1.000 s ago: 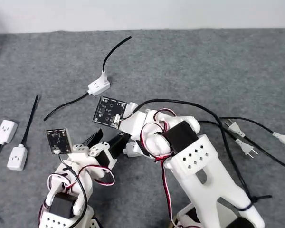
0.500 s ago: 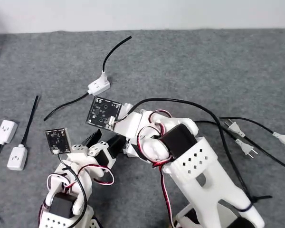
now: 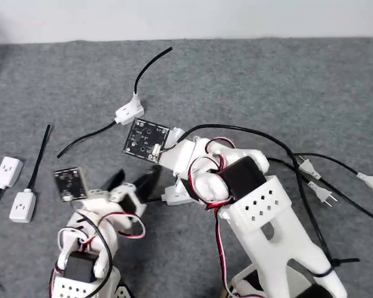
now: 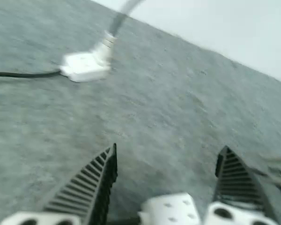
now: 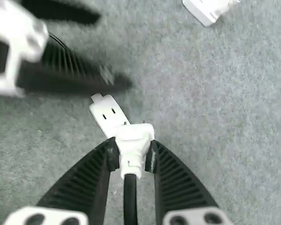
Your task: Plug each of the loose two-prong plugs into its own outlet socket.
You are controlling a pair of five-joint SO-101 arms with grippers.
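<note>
Your right arm's black ridged pincer (image 5: pixel 130 149) is clamped on a white two-prong plug (image 5: pixel 132 137) with a black cord. Its nose is well above a small white outlet socket block (image 5: pixel 106 111), near the front middle of the grey felt tabletop (image 5: pixel 215 93). You look to be still carrying the plug. Next, square the prongs to the two slots and push. Your left pincer (image 4: pixel 169 150) gapes wide, empty, just beside.
</note>
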